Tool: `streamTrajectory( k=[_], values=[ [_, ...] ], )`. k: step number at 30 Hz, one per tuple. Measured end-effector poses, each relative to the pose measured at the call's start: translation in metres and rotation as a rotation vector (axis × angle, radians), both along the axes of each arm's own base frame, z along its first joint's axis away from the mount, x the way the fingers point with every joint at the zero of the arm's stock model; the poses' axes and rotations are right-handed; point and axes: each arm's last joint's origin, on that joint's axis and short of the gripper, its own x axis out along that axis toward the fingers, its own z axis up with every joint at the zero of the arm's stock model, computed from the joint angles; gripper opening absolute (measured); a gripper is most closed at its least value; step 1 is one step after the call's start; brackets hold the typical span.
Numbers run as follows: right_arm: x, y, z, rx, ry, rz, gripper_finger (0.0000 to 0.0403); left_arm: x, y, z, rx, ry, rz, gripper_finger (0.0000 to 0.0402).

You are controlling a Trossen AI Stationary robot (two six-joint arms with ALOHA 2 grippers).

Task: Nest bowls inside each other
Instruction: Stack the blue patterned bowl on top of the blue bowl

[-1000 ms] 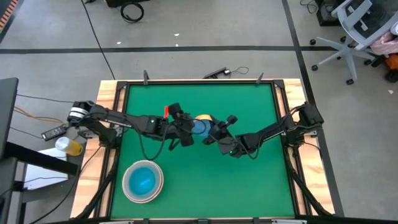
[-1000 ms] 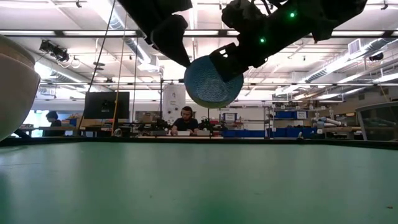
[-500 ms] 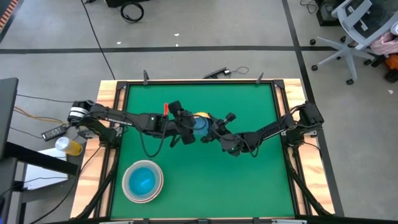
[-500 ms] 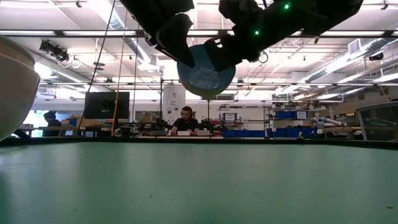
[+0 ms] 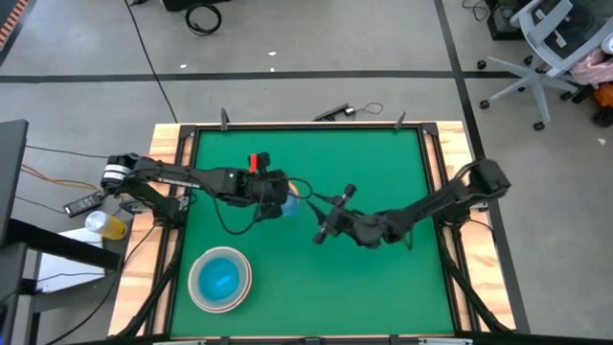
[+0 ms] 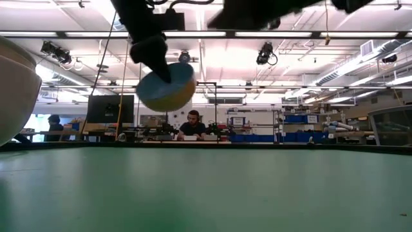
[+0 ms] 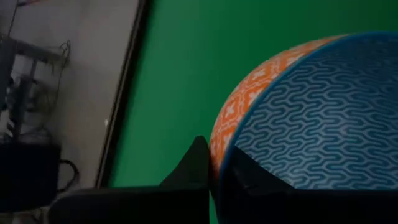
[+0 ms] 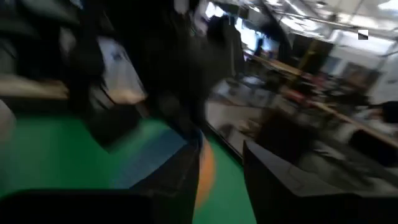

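Observation:
An orange patterned bowl [image 7: 249,106] with a blue wave-patterned inside hangs above the middle of the green table, tilted. My left gripper [image 5: 278,196] is shut on its rim. In the low view the bowl [image 6: 166,90] hangs well clear of the table. My right gripper [image 5: 333,213] stands open just to the right of the bowl and touches nothing. At the near left a large white bowl [image 5: 194,287] rests on its base on the table, with a plain blue bowl [image 5: 220,280] inside it. My left gripper pinches the rim of the orange and blue bowl [image 7: 221,146]. One finger [image 7: 196,165] is outside, on the orange wall. The other finger [image 7: 249,180] is inside the bowl. The fingers come slanting down from the table's left. The bowl hangs tilted, clear of the table.
The white bowl's wall [image 6: 13,84] fills the left edge of the low view. Wooden rails [image 5: 168,249] frame the table. Bare green surface lies at the far side and the near right.
My left gripper has shut on the bowl's rim and carried it toward the table's left, and it hangs tilted. My right gripper, which held the bowl a second ago, has let go and drawn back toward the near side.

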Motion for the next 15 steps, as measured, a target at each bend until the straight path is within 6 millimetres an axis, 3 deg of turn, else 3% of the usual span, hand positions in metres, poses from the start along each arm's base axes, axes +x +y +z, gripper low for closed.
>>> streamTrajectory(
  k=[4,7,12,15],
  values=[
    [-0.013,0.008,0.018,0.077,-0.022,0.126,0.0146,-0.021,0.004,0.004,-0.118,0.132,-0.025,0.0011],
    [-0.024,0.008,0.025,0.139,0.006,0.153,0.0148,-0.031,-0.007,0.002,-0.309,0.217,-0.105,0.0011],
    [-0.03,-0.004,0.009,0.227,0.082,0.092,0.0142,-0.07,-0.038,0.014,-0.548,0.418,-0.248,0.0014],
    [-0.03,-0.015,-0.002,0.262,0.078,0.062,0.014,-0.09,-0.051,0.024,-0.615,0.434,-0.239,0.0015]
  ],
)
